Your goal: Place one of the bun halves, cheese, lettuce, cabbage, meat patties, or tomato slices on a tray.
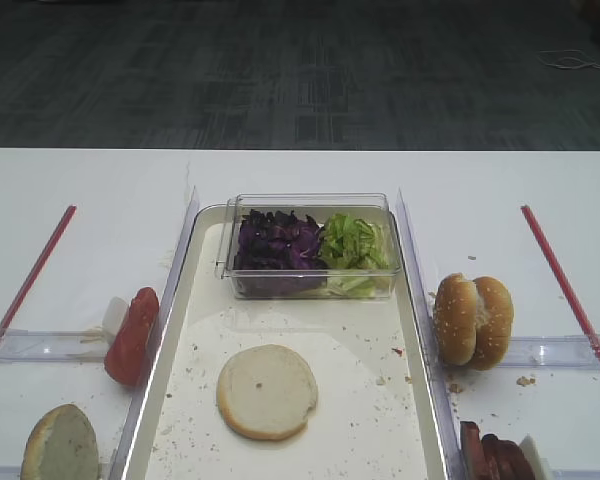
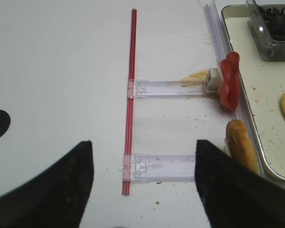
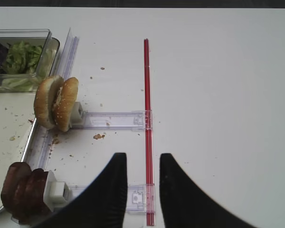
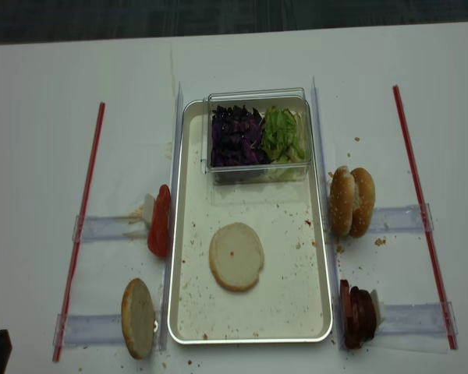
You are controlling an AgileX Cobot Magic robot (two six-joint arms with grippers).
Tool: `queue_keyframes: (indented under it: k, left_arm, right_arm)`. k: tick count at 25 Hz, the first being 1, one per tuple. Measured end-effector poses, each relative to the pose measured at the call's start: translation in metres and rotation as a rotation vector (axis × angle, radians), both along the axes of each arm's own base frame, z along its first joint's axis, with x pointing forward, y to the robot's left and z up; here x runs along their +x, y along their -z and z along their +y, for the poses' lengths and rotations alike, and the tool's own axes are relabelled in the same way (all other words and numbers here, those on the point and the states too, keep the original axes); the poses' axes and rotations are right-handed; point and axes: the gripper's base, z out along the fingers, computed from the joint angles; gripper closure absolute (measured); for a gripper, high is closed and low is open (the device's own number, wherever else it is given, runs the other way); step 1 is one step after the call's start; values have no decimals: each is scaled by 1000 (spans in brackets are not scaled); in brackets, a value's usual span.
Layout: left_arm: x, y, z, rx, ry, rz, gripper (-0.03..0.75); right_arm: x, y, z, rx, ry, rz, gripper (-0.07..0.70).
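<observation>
A thin bun half (image 1: 267, 390) lies cut face up on the cream tray (image 1: 380, 420), free of both grippers. A clear box holds purple cabbage (image 1: 277, 243) and green lettuce (image 1: 355, 243). Tomato slices (image 2: 229, 85) stand on edge left of the tray, and meat patties (image 3: 23, 190) stand to its right. No cheese shows. My left gripper (image 2: 143, 142) is open and empty over the white table, left of the tray. Open too, with a narrower gap, my right gripper (image 3: 143, 156) hovers above a red strip (image 3: 147, 118), holding nothing.
A domed bun half (image 2: 241, 145) stands on edge by the tray's near left corner. A sesame bun pair (image 3: 56, 102) stands right of the tray. Clear plastic rails (image 2: 166, 166) and red strips (image 2: 129, 104) lie on both sides. Crumbs dot the tray.
</observation>
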Motion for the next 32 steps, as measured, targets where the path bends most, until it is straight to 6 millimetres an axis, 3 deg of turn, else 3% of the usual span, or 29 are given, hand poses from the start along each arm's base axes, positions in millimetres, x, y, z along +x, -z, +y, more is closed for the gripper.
queue_keyframes:
  k: [32]
  left_arm:
    - [0, 0, 0, 0, 0, 0, 261]
  right_arm:
    - [0, 0, 0, 0, 0, 0, 402]
